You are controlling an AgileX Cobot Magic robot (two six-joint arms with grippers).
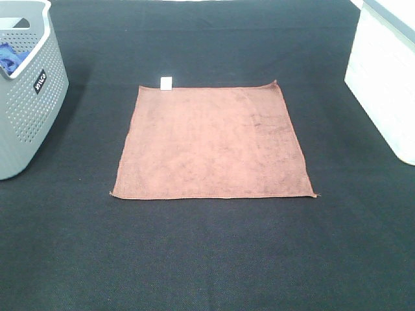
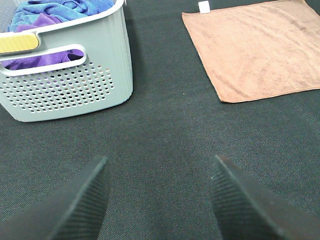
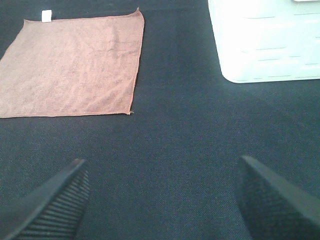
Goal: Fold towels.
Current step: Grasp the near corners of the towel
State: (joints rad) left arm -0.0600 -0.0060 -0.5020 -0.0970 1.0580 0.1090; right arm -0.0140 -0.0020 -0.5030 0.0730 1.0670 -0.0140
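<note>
A brown towel (image 1: 211, 142) lies spread flat and unfolded in the middle of the dark table, with a small white tag (image 1: 166, 82) at its far left corner. It also shows in the left wrist view (image 2: 255, 52) and in the right wrist view (image 3: 72, 65). Neither gripper shows in the exterior high view. My left gripper (image 2: 157, 197) is open and empty above bare table, near the basket and short of the towel. My right gripper (image 3: 162, 197) is open and empty above bare table, off the towel's near right corner.
A grey perforated basket (image 1: 29, 97) stands at the left edge, holding blue and purple towels (image 2: 50, 15). A white bin (image 1: 386, 78) stands at the right edge; it also shows in the right wrist view (image 3: 265, 42). The dark cloth-covered table (image 1: 207, 259) lies all around.
</note>
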